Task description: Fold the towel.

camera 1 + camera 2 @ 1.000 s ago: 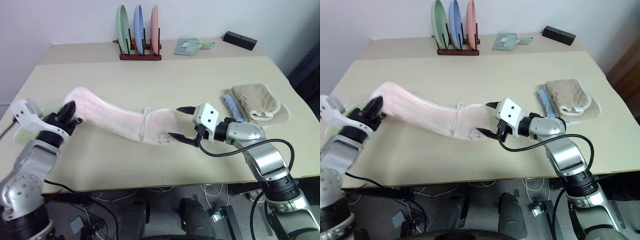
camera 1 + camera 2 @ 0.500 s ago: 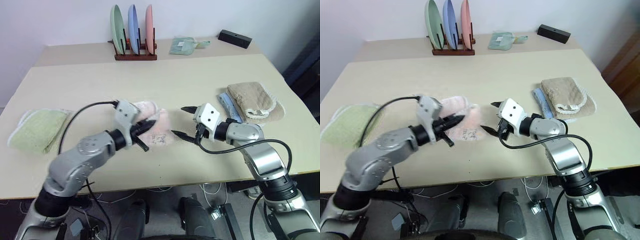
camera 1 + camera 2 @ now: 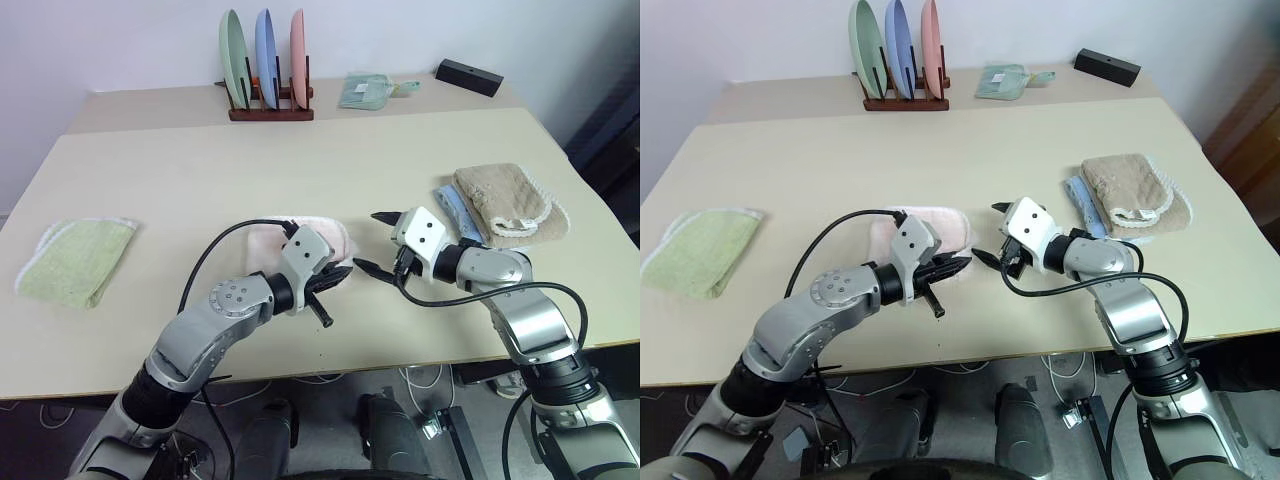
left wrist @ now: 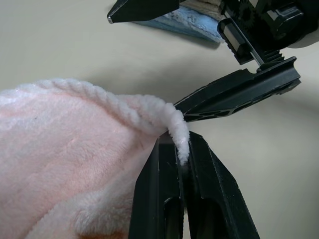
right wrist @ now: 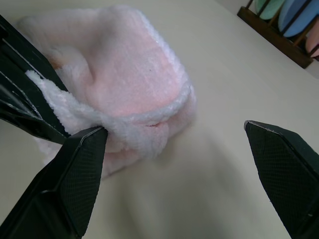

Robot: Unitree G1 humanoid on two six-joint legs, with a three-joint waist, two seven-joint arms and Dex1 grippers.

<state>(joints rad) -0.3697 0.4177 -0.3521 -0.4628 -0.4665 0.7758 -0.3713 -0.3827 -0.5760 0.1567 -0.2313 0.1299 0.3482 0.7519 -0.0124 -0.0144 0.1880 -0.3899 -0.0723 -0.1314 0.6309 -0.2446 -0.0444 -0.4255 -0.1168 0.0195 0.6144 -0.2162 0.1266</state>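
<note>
The pale pink towel point(image 3: 300, 240) lies doubled over in a fluffy heap at the middle of the table. My left gripper point(image 3: 335, 280) is shut on the towel's white scalloped edge point(image 4: 178, 142), holding that corner just above the table at the heap's right side. My right gripper point(image 3: 372, 241) stands open right beside it, one finger above and one below the level of the held corner, with nothing between them. In the right wrist view the towel point(image 5: 139, 84) sits just past the lower finger point(image 5: 75, 174), next to the left gripper's black fingers point(image 5: 20, 99).
A light green folded towel point(image 3: 75, 260) lies at the left. A beige towel point(image 3: 510, 200) rests on a blue cloth point(image 3: 455, 205) at the right. A rack of plates point(image 3: 265, 75), a small green dustpan point(image 3: 370, 90) and a black box point(image 3: 475, 75) stand at the back.
My left gripper has swung from the far left to the middle, carrying the towel's end over so the long strip is now doubled. The right gripper stayed open, almost still.
</note>
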